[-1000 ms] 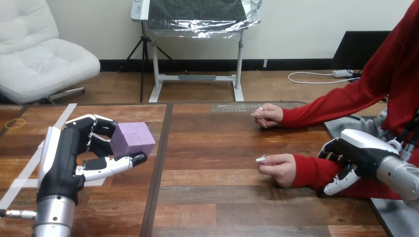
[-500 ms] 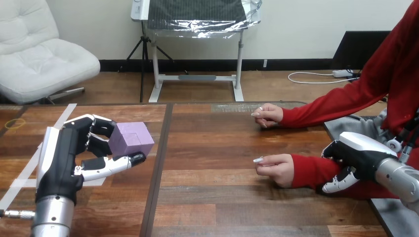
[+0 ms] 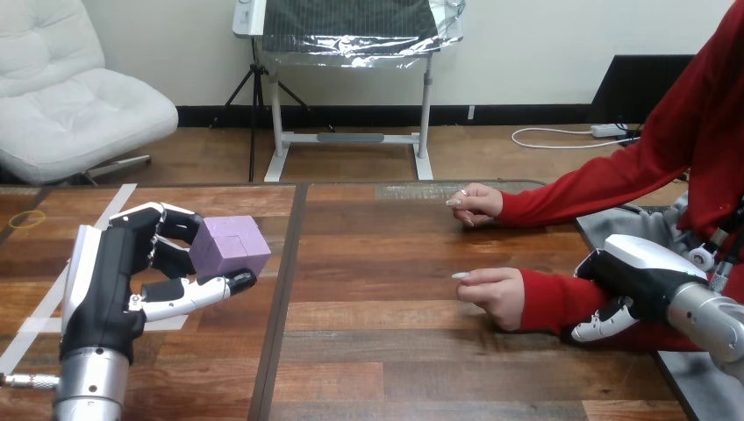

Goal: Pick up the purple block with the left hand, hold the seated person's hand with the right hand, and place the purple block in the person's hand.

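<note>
Head view: the left hand (image 3: 114,281) sits around 8 o'clock, fingers curled over the purple block (image 3: 230,246) and thumb tucked under it, so it's pinching the block, which sits at its 1 o'clock over the wooden worktop (image 3: 377,351). Over at 4 o'clock the right hand (image 3: 627,289) is on the person's forearm (image 3: 548,303), thumb hooked round the near side of the red sleeve. The person's near hand (image 3: 491,294) rests loosely curled on the worktop, well apart from the block.
</note>
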Robot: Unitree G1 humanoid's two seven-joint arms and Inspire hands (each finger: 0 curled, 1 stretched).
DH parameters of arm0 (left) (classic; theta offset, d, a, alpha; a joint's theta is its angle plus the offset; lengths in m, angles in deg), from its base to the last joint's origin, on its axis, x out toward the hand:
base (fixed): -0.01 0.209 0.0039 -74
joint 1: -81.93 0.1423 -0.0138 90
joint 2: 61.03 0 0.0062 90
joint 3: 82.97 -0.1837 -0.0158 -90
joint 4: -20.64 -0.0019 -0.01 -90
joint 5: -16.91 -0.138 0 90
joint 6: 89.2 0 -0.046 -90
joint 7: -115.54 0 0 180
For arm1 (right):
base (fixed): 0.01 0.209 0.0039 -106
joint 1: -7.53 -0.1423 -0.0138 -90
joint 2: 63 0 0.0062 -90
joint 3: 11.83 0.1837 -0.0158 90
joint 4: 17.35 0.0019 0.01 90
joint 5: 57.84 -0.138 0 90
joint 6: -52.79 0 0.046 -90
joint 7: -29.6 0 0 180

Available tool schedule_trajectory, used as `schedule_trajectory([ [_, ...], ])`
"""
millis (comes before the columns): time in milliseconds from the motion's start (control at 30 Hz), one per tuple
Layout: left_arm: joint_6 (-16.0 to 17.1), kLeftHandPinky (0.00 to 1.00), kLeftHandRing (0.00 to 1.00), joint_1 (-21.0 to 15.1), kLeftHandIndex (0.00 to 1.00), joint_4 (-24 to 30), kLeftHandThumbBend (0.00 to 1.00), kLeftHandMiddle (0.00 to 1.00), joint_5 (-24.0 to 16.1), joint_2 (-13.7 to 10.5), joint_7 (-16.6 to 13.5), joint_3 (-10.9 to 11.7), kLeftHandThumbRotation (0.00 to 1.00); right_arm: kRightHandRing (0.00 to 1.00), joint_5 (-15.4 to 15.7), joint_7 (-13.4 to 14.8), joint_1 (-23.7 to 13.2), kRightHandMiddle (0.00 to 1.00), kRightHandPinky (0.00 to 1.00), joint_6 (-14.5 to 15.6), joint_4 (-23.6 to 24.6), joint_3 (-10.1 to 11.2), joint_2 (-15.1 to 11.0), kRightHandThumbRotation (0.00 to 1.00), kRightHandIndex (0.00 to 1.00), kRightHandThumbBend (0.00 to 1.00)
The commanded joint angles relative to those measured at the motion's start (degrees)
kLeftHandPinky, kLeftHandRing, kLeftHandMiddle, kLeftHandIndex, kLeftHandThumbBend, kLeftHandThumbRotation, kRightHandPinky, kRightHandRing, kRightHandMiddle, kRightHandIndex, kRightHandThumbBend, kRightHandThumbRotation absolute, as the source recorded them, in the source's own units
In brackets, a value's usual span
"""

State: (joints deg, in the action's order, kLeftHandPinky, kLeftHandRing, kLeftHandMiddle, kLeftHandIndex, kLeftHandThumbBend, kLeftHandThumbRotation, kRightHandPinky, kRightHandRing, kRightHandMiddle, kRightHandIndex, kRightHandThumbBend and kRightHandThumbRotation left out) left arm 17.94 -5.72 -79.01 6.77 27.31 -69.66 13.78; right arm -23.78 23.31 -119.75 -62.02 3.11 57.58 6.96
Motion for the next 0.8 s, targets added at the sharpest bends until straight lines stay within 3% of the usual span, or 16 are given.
schedule_trajectory([
  [0,1.6,0.36,0.39,-2.5,0.41,0.9,0.62,0.41,-0.2,-0.4,-0.4,0.6,0.00,0.27,-0.9,0.7,-2.7,0.34,0.23,-0.6,-0.7,0.4,0.7,0.15,0.36,0.59],
  [433,0.9,0.37,0.39,-6.1,0.41,-2.0,0.64,0.41,-1.4,-0.2,-1.3,0.1,0.00,0.28,-2.7,0.7,-3.1,0.34,0.24,-1.8,-0.3,1.9,0.4,0.15,0.36,0.57],
  [533,1.9,0.38,0.39,-8.1,0.41,-4.4,0.63,0.41,-0.2,0.0,-0.6,0.1,0.00,0.27,-3.7,1.1,-2.8,0.33,0.23,-3.7,-0.1,2.6,0.4,0.12,0.35,0.58],
  [767,5.0,0.38,0.39,-13.4,0.41,-11.3,0.64,0.41,1.0,-0.4,0.8,-0.4,0.00,0.27,-5.4,0.3,-3.2,0.33,0.24,-4.4,0.4,3.3,0.5,0.13,0.35,0.58],
])
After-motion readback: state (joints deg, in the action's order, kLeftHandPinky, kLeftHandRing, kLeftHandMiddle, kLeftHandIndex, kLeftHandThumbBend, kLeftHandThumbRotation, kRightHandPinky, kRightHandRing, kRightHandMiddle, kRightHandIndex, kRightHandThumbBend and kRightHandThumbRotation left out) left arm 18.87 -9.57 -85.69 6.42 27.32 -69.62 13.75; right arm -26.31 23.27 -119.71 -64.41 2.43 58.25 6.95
